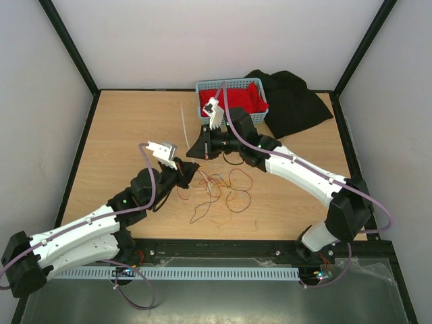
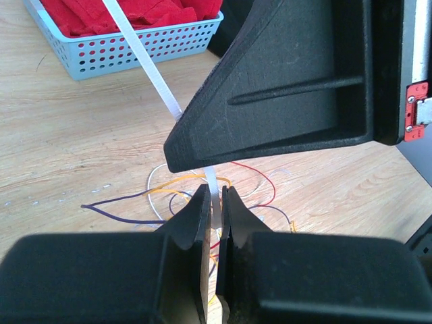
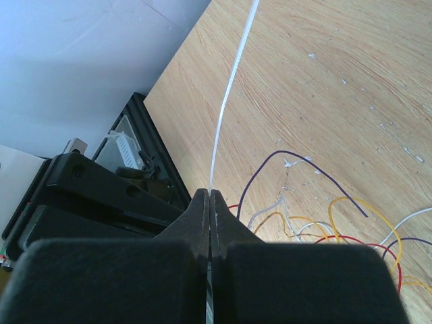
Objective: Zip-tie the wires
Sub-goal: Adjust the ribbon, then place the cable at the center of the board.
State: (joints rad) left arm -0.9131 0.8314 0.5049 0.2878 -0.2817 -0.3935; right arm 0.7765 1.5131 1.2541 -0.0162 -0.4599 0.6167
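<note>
The zip tie (image 1: 183,125) is a thin whitish strip running from the table's back middle toward both grippers. In the right wrist view my right gripper (image 3: 210,194) is shut on the zip tie (image 3: 229,88), which runs on past its tips. My left gripper (image 2: 216,192) sits just below the right one, its jaws slightly open and closing on the same zip tie (image 2: 145,57) with only the strip between them. The wires (image 1: 223,189), thin curly strands in purple, yellow, red and white, lie loose on the wood beside and under both grippers.
A light blue basket (image 1: 229,86) holding red cloth (image 1: 246,98) stands at the back centre, right behind the right arm. A black cloth (image 1: 293,101) lies at the back right. Black frame posts line the table's edges.
</note>
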